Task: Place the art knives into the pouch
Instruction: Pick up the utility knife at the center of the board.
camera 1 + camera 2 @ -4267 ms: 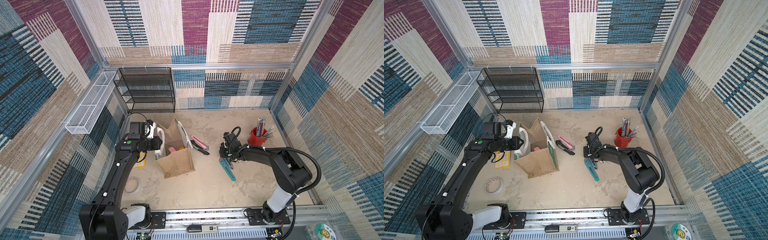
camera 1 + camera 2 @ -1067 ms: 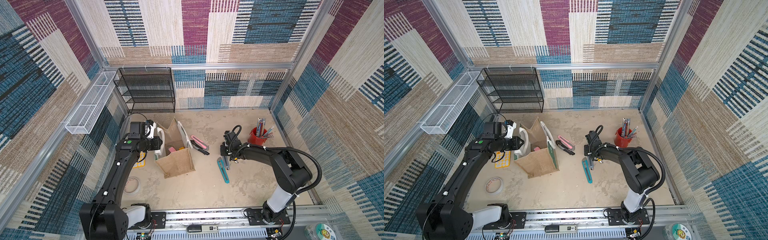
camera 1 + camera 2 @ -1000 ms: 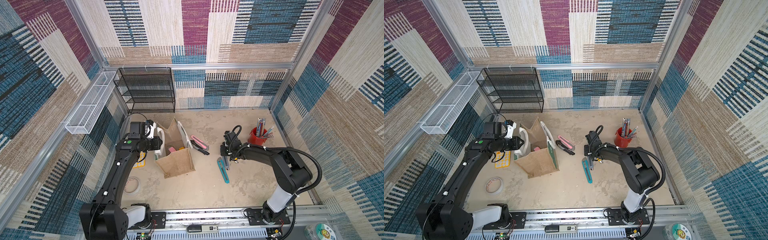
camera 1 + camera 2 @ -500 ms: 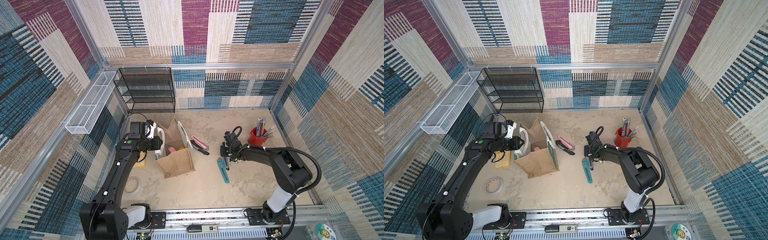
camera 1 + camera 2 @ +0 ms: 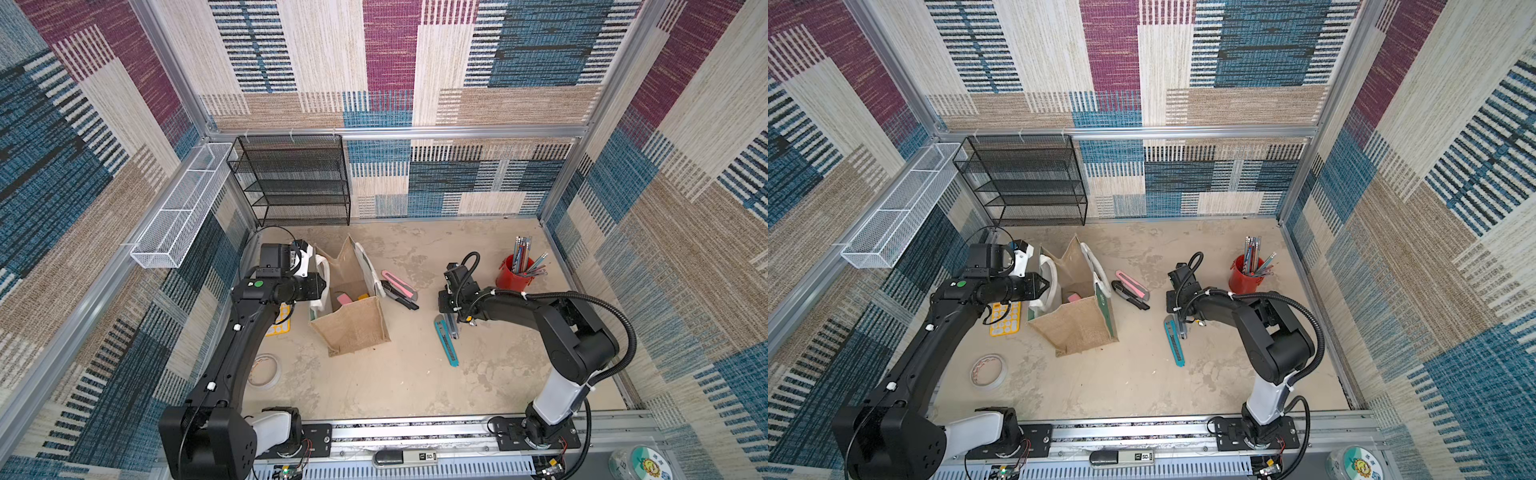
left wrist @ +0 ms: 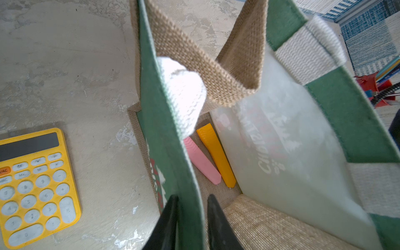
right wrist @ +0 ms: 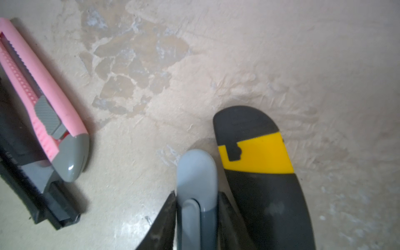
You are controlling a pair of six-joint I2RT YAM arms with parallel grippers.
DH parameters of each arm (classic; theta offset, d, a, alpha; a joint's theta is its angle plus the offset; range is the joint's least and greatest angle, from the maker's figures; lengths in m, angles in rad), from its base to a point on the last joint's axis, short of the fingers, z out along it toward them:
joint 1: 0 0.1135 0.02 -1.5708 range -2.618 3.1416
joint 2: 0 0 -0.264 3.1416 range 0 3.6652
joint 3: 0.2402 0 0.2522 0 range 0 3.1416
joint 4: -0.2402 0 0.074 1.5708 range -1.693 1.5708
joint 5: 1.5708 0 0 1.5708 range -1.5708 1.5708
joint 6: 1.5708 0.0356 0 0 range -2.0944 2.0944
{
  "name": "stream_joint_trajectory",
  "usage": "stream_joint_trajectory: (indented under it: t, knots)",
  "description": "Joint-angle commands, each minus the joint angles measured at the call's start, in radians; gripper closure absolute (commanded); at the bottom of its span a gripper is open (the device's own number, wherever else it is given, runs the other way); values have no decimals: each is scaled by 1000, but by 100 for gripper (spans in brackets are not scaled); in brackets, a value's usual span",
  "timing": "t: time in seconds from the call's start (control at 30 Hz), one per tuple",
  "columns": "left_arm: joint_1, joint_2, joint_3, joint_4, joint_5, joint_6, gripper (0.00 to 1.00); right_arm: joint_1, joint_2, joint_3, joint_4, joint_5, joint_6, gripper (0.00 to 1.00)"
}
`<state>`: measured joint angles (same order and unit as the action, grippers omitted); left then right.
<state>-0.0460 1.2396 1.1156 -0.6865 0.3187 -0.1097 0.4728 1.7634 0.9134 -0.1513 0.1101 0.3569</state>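
The pouch (image 5: 353, 328) stands open at the left of the floor, tan jute with green faces and white rope handles. My left gripper (image 6: 192, 201) is shut on its green wall (image 6: 168, 138), one finger outside and one inside. A pink knife (image 6: 201, 162) and a yellow one (image 6: 216, 155) lie on the pouch's bottom. My right gripper (image 7: 197, 193) is low on the floor at centre right, its jaws on either side of a grey art knife (image 7: 195, 171). A black and yellow knife (image 7: 257, 155) lies right beside it.
A teal knife (image 5: 448, 345) lies just in front of the right gripper (image 5: 451, 318). A pink-grey knife (image 5: 398, 283) and a black one (image 5: 401, 297) lie next to the pouch. There are also a red pencil cup (image 5: 515, 276), a yellow calculator (image 5: 279, 322), a tape roll (image 5: 264, 370) and a black wire rack (image 5: 295, 183).
Since the oldest frames the teal knife has shifted left and turned more upright, and the right gripper has moved slightly. Over the last second nothing visibly moves.
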Motion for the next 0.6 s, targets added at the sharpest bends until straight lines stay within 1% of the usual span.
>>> stream_joint_trajectory:
  t: [0.0, 0.23, 0.33, 0.57]
  knots:
    - [1, 2, 4, -8, 11, 8, 73, 3, 26, -6, -178, 33, 1, 66]
    - [1, 0, 4, -8, 9, 8, 73, 10, 53, -1, -177, 40, -9, 68]
    - [1, 0, 4, -8, 8, 8, 73, 11, 53, -1, -180, 49, -7, 71]
    - [1, -1, 4, -8, 8, 10, 73, 12, 45, 5, -178, 73, -9, 73]
